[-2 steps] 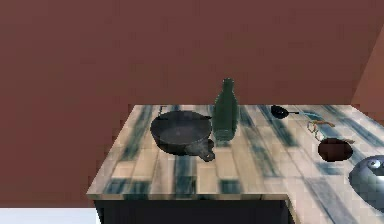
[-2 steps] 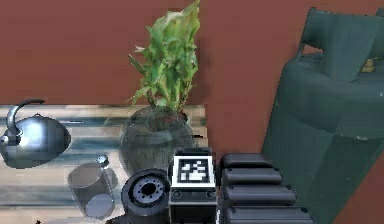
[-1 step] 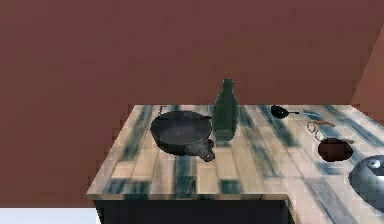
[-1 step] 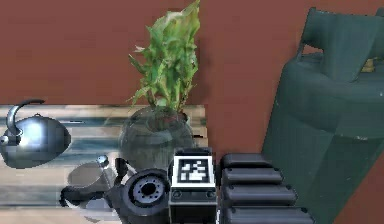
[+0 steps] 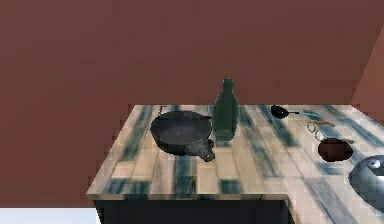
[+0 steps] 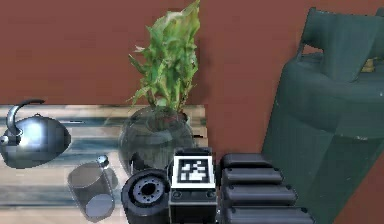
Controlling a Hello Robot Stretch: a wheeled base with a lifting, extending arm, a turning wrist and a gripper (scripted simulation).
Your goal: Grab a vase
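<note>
Forward view: the vase (image 5: 226, 110) stands upright near the middle of the plank-patterned counter (image 5: 150, 178), toward its far edge. It is a dark green bottle shape with a narrow neck over a wider belly. I judge it to be glazed or glass, so stiff, smooth, probably slippery, and breakable if it tips. It is tall on a small foot and a sideways nudge could topple it. I would take it low on the belly or just under the shoulder, where the sides give the fingers something to bear against, and not at the thin neck.

A dark frying pan (image 5: 180, 131) lies just left of it, very close, with its handle pointing toward the near edge. A small dark ladle-like utensil (image 5: 283, 112) and a brown bowl (image 5: 335, 150) sit to the right, apart from the vase. A grey rounded body (image 5: 371, 180) shows at the right edge. A plain red-brown wall (image 5: 110, 50) backs the counter.

Arm side view: the gripper (image 6: 140, 192) sits low at the near edge, left of the white marker square (image 6: 193, 169). A clear glass tumbler (image 6: 92, 190) stands right by it on the counter, so I cannot tell whether it holds anything or how wide the fingers stand. Just beyond is a round glass bowl (image 6: 155, 140) holding a leafy plant (image 6: 170, 55), and a grey kettle (image 6: 32, 142) lies far left. A large dark green shouldered body (image 6: 330, 120) stands on the right; I cannot tell what it is.
</note>
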